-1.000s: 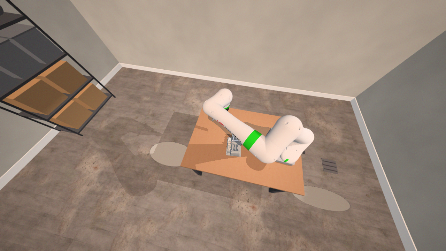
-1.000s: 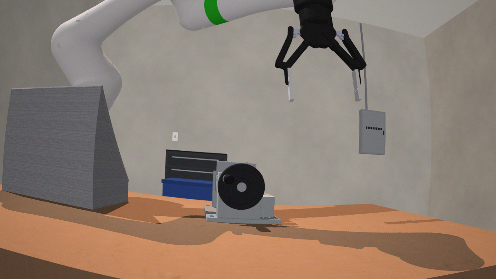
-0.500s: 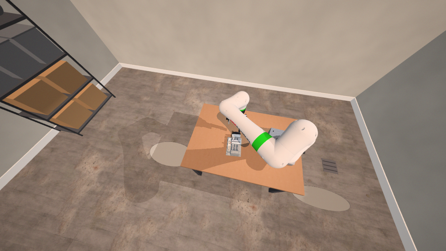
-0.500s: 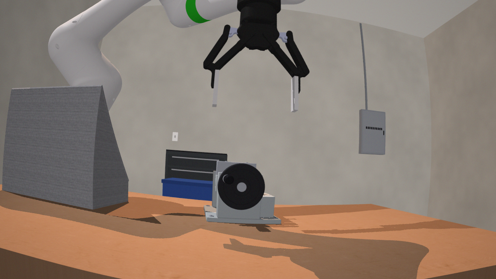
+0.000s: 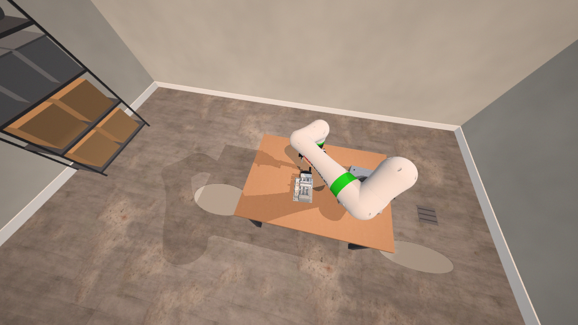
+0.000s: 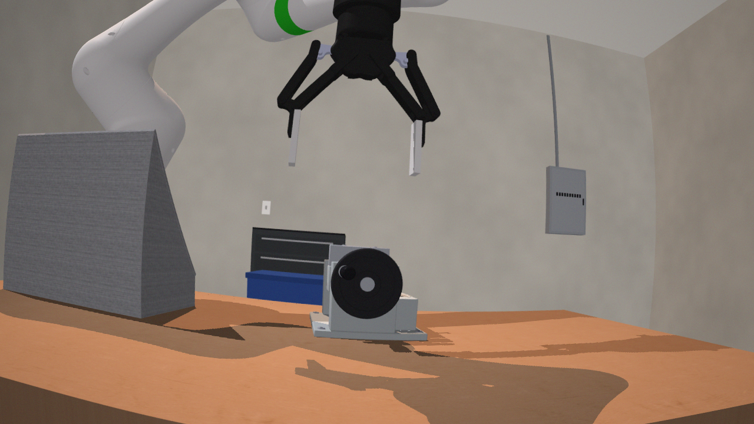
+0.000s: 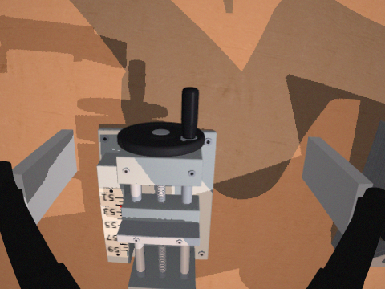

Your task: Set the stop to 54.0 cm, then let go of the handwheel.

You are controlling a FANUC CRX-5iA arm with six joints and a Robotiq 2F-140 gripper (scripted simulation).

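Spread fingers (image 6: 353, 169) — cropped in wrist view — clear the handwheel (image 6: 367, 305) (image 7: 140, 138), seemingly.

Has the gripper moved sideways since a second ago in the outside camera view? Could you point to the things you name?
Yes. The gripper (image 6: 353, 169) (image 7: 190, 155) has moved left in the exterior view, from beside the wall conduit (image 6: 552, 100) to above the handwheel (image 6: 369, 305) (image 7: 138, 140).
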